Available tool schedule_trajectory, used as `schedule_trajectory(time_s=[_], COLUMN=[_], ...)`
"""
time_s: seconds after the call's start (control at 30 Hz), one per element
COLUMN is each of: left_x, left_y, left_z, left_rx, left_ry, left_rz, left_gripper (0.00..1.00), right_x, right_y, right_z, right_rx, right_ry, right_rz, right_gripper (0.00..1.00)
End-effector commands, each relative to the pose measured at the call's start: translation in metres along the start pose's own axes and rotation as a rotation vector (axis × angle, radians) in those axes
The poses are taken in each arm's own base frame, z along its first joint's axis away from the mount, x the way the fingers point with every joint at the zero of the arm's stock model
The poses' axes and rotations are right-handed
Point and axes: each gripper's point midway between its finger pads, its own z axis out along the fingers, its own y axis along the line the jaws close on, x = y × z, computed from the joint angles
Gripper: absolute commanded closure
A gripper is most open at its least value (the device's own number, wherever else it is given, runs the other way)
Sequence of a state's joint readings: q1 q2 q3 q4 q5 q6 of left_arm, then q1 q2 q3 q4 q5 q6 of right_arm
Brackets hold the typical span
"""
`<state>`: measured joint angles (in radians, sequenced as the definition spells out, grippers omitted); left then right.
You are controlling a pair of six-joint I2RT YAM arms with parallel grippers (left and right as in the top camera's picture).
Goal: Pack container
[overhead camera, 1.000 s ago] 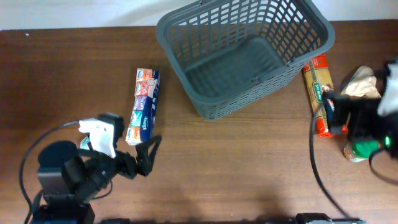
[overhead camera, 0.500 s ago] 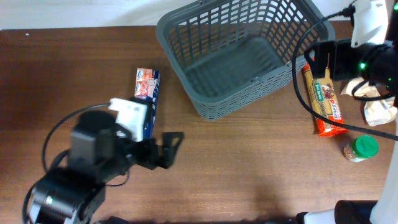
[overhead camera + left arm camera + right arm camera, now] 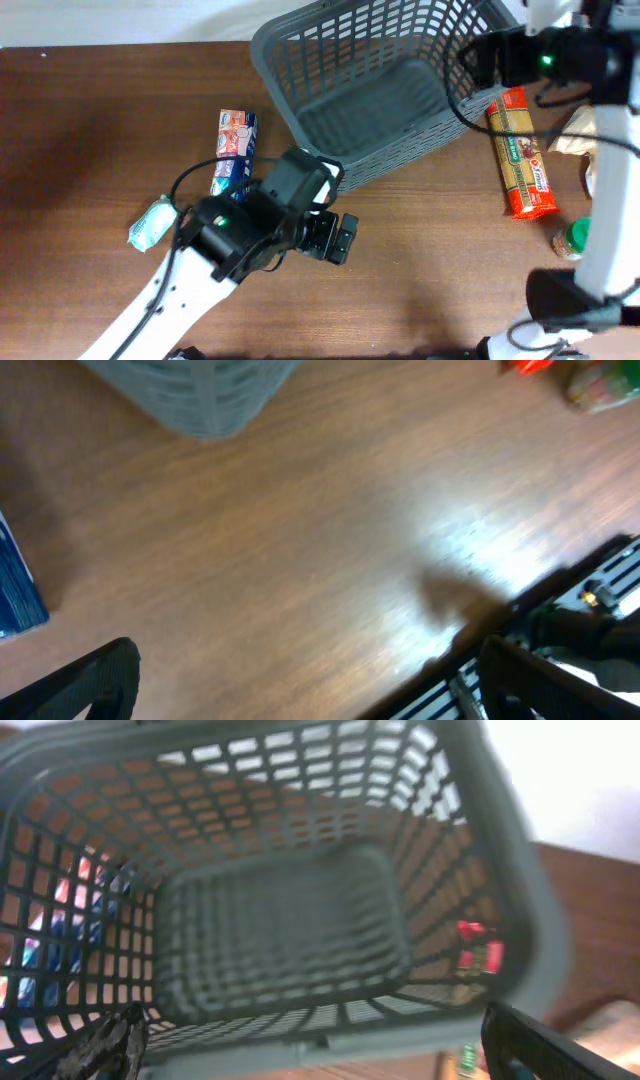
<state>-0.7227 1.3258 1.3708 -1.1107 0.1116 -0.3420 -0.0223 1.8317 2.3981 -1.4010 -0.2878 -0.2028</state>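
The dark grey slotted basket stands at the back middle of the table and looks empty; its inside fills the right wrist view. My left gripper is open and empty over bare table in front of the basket's near corner; its fingertips stand wide apart. My right gripper is open and empty above the basket's right rim, its fingertips wide apart. A blue tissue pack lies left of the basket. An orange pasta pack lies right of it.
A small green-and-white packet lies at the left, beside my left arm. A green-lidded jar and a beige bag sit at the far right, near my right arm. The table's front edge shows in the left wrist view.
My left arm swung right, from beside the tissue pack to the table's middle, uncovering the green packet. My right arm moved forward and left from the right-hand items to over the basket.
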Motion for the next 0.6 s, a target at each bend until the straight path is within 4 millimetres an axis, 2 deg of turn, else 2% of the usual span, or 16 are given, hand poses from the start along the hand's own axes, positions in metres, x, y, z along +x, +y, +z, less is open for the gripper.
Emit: schedule_trajectory(time_s=[0.0, 0.2, 0.5, 0.53, 0.57], left_x=[0.005, 0.017, 0.019, 0.020, 0.020], left_y=[-0.006, -0.018, -0.025, -0.025, -0.025], left_z=[0.012, 0.025, 0.028, 0.027, 0.027], left_rx=[0.026, 0.096, 0.132, 0.135, 0.135], left_ry=[0.066, 0.161, 0.185, 0.186, 0.186], left_rz=[-0.021, -0.034, -0.040, -0.040, -0.040], left_gripper=[0.01, 0.01, 0.00, 0.01, 0.00], right_x=[-0.005, -0.012, -0.010, -0.009, -0.008], right_y=[0.021, 0.017, -0.003, -0.006, -0.010], right_z=[0.005, 0.007, 0.013, 0.013, 0.013], right_rx=[-0.117, -0.099, 0.007, 0.021, 0.042], right_ry=[-0.022, -0.047, -0.022, -0.018, -0.014], right_rz=[-0.058, -0.068, -0.064, -0.064, -0.063], right_gripper=[0.01, 0.01, 0.01, 0.11, 0.26])
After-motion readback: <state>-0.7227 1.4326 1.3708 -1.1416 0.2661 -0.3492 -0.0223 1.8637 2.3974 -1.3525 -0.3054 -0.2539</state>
